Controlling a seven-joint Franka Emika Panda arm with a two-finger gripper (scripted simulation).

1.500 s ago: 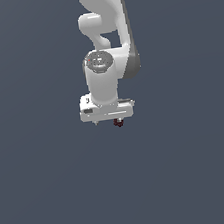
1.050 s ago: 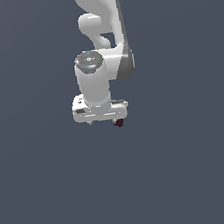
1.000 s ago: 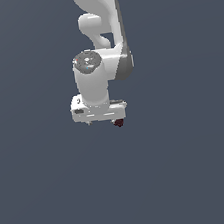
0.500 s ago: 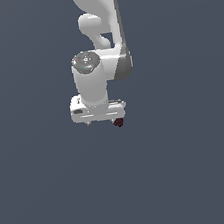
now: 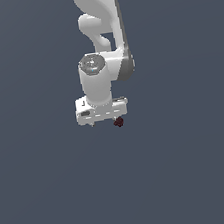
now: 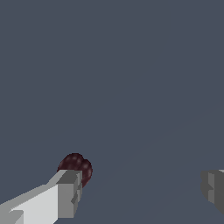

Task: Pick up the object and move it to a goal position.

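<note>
Hanging over a plain grey floor w/ no writing legible anywhere, the white gripper has its fingers spread wide apart w/ nothing between them, & the lumpy maroon blob (tiny, rounded) sits just past one fingertip, by the gripper's underside.
</note>
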